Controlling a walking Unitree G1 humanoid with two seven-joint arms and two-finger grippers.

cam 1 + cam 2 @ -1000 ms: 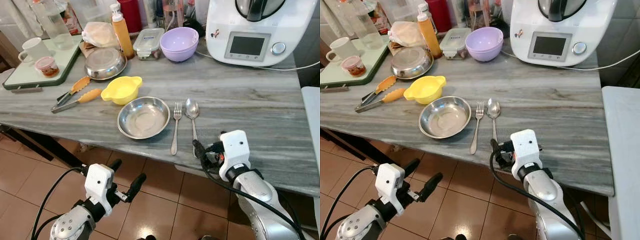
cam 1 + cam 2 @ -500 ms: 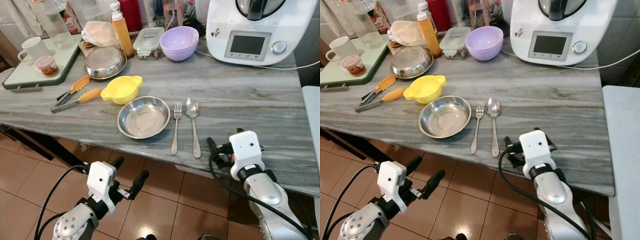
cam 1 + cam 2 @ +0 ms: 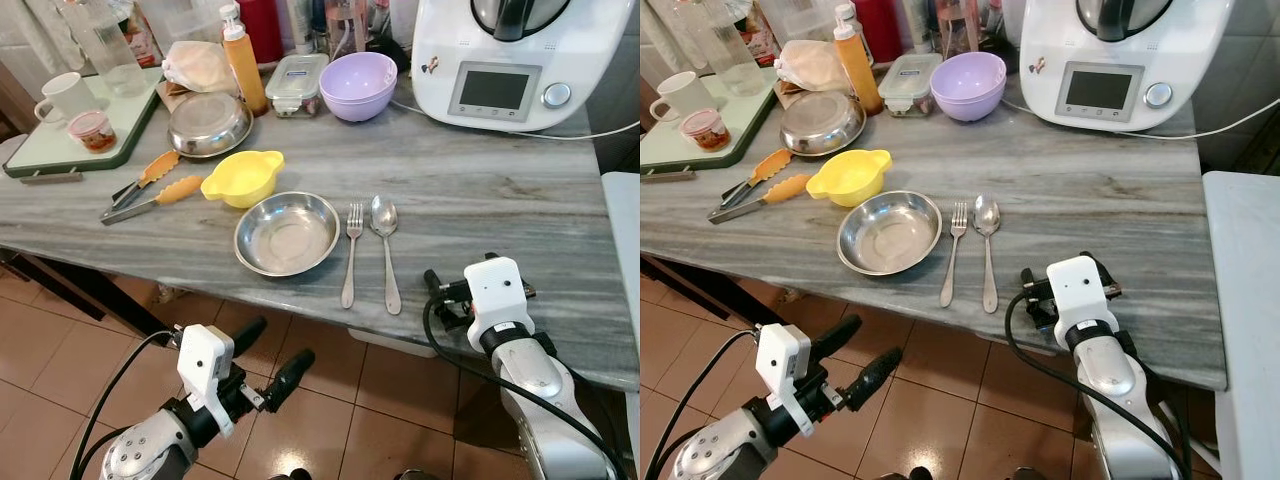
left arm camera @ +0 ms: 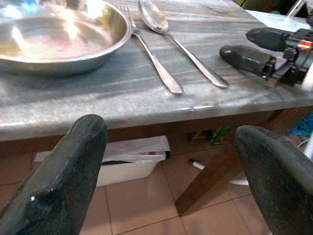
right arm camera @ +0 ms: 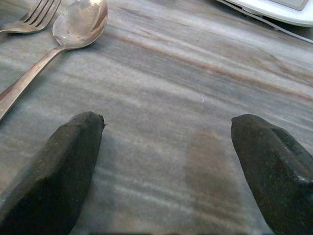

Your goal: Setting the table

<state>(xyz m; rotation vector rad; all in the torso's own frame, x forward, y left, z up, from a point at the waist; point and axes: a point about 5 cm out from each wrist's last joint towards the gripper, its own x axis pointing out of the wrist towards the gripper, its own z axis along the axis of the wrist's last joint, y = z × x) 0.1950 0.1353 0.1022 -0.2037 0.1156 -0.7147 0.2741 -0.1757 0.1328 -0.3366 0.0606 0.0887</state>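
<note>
Left eye view shows a grey stone table [image 3: 480, 200] whose near edge runs across the frame, with tiled floor [image 3: 60, 350] below it. Close to that edge a steel plate [image 3: 287, 234] lies flat, a fork [image 3: 351, 253] just beside it on the robot's right and a spoon [image 3: 384, 246] beside the fork; fork and spoon lie parallel, apart from each other, handles pointing toward the near edge. The right gripper [image 3: 434, 296] sits over the near edge just right of the spoon handle, fingers spread wide and holding nothing; a broad bare stretch of tabletop lies beyond it up to a white kitchen machine [image 3: 520, 55]. The left gripper [image 3: 270, 355] hangs slightly above table height over the floor, fingers parted and empty, short of the edge. Behind the plate stand a yellow bowl [image 3: 243, 178], orange-handled tongs [image 3: 148, 189], a second steel dish [image 3: 209, 125] and a purple bowl [image 3: 358, 86]. Items along the far edge are cut off by the frame. The table's right end is partly hidden by the right arm.
</note>
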